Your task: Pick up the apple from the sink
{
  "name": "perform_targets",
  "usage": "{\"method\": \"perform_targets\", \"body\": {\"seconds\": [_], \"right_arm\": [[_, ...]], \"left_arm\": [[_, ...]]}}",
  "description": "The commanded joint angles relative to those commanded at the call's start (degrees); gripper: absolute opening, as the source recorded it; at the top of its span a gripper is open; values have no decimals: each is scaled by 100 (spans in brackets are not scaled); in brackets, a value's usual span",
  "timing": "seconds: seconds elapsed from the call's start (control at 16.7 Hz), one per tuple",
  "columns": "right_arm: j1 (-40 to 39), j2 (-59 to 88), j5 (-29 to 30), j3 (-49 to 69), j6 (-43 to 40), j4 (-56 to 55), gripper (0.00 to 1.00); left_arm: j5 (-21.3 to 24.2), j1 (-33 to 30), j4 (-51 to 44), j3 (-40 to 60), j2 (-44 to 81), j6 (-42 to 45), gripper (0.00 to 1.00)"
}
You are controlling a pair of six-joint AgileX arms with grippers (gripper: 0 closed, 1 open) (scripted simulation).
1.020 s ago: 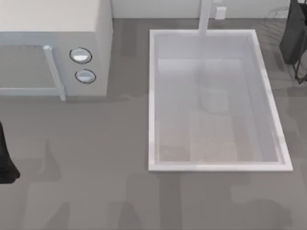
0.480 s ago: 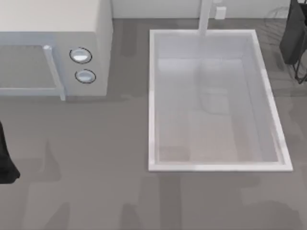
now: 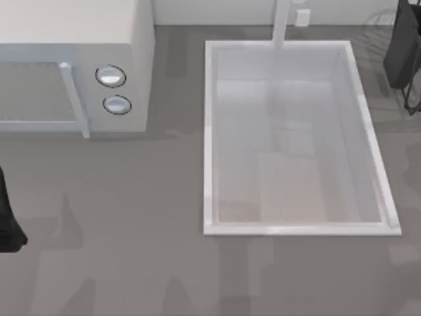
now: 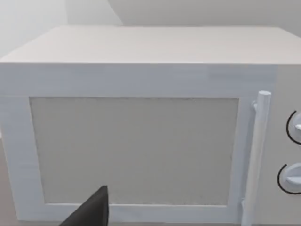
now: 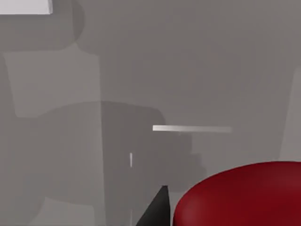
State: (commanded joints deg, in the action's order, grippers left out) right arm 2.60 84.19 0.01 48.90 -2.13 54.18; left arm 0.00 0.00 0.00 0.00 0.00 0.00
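Note:
The apple [image 5: 240, 195], glossy dark red, looms very close in the right wrist view, high above the grey table. A dark fingertip [image 5: 157, 209] of my right gripper sits right beside it, so the gripper is shut on the apple. From above, my right arm [image 3: 402, 49] is out of view. The white sink [image 3: 207, 138] holds nothing on its pale floor. My left arm [image 3: 8, 227] stays parked at the table's left edge, facing the microwave.
A white microwave [image 3: 72, 66] with two round knobs [image 3: 110, 76] and a handle bar stands at the back left. The faucet post [image 3: 281, 23] rises at the sink's back rim. Grey table stretches in front of both.
Neither arm has visibly moved in the top view. Only faint shadows on the sink floor and on the table in front of it have shifted.

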Motion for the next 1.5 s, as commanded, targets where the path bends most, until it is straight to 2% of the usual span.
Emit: {"method": "perform_targets", "body": {"seconds": [0.36, 1.14, 1.5], "right_arm": [[-1, 60, 0, -212, 3, -219, 0], [-1, 60, 0, -212, 3, -219, 98], [-1, 60, 0, -212, 3, -219, 100]], "left_arm": [[0, 0, 0, 0, 0, 0, 100], [0, 0, 0, 0, 0, 0, 100], [0, 0, 0, 0, 0, 0, 100]]}}
